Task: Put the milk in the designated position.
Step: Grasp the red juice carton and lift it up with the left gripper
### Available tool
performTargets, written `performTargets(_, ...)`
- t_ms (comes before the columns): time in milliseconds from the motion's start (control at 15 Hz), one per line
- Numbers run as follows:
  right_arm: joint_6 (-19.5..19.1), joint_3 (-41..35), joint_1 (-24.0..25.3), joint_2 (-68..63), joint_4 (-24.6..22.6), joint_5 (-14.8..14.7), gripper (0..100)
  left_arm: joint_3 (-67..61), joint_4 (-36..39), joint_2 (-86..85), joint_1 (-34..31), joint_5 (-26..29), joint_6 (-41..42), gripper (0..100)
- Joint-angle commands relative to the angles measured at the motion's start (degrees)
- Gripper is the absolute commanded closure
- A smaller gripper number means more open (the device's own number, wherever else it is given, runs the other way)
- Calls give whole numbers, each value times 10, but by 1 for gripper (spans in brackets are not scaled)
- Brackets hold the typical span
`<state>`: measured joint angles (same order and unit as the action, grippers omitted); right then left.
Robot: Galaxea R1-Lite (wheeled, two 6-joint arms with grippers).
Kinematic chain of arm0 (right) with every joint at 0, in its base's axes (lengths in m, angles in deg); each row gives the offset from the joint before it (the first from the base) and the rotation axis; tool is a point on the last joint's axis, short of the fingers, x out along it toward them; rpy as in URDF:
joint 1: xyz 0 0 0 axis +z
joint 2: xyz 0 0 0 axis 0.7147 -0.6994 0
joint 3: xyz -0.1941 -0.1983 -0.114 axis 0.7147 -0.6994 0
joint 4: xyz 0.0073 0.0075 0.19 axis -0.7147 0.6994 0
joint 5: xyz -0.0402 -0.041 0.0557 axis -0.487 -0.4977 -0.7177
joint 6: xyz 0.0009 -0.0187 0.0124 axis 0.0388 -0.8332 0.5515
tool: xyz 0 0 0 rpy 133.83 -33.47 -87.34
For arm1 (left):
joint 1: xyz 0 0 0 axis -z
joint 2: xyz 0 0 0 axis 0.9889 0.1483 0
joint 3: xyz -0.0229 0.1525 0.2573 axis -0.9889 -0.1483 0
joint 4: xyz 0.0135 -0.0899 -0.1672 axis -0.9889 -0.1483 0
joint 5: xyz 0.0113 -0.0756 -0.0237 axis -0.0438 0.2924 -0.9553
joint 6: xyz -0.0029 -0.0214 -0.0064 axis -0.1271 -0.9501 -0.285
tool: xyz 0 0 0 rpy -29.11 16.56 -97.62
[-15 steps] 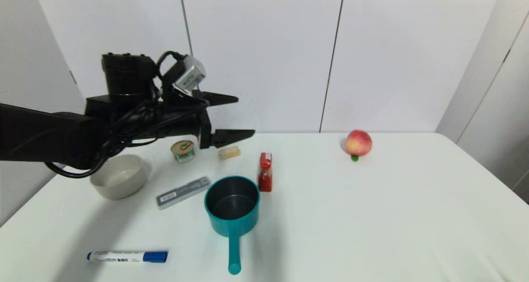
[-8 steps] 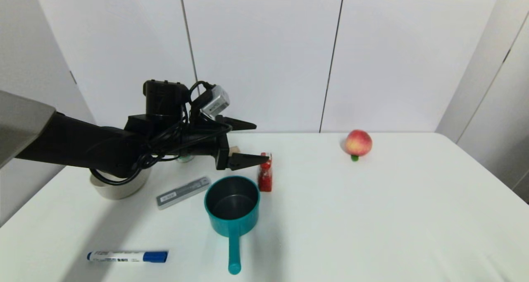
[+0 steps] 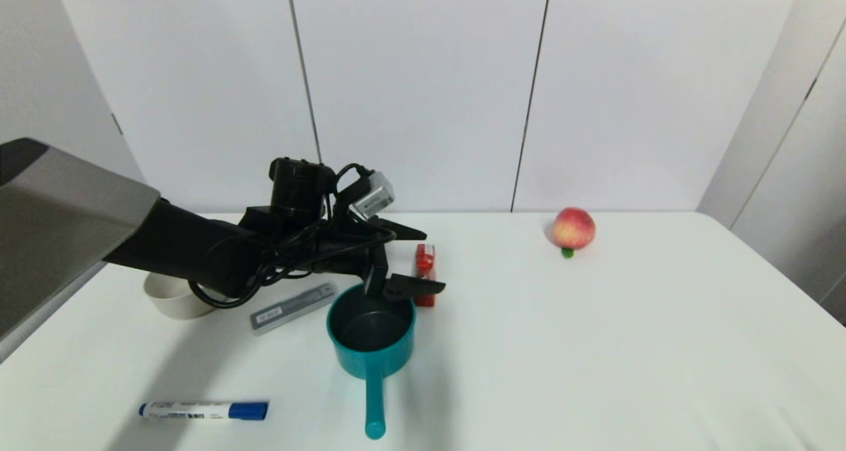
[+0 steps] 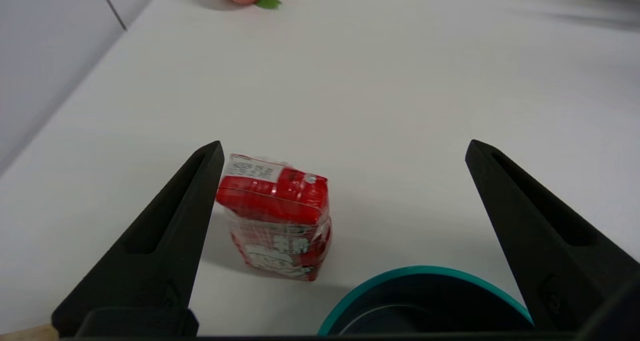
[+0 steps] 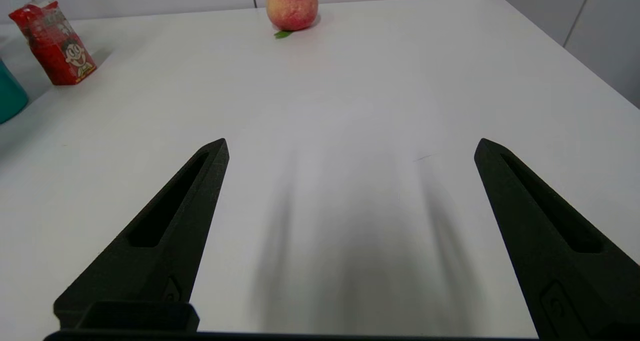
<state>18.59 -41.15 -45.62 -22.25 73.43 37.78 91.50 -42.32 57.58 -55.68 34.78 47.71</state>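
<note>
Left hand gapes wide around the milk, gripping nothing; the carton stands ungrasped on the desk, placing undone.

Left arm: reaching in from the robot's left across the table, forearm running nearly level, cables looping over the wrist.
Left gripper: hanging low over the table with its fingers spread wide apart, one finger lying just beside the milk, the other well clear of it.
Right gripper: hovering over bare table with fingers spread wide, holding nothing.
</note>
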Motion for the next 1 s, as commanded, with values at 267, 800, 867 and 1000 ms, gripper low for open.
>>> performTargets(267, 0, 0, 0, -1, 0, 0, 0, 48, -6, 38, 13, -25, -1, 0)
performTargets(800, 0, 0, 0, -1, 0, 0, 0, 76, -58, 57, 8, -45, 1, 0)
performTargets(867, 0, 0, 0, -1, 0, 0, 0, 77, -61, 60, 8, -54, 1, 0)
performTargets(1000, 0, 0, 0, -1, 0, 0, 0, 77, -62, 62, 7, -58, 1, 0)
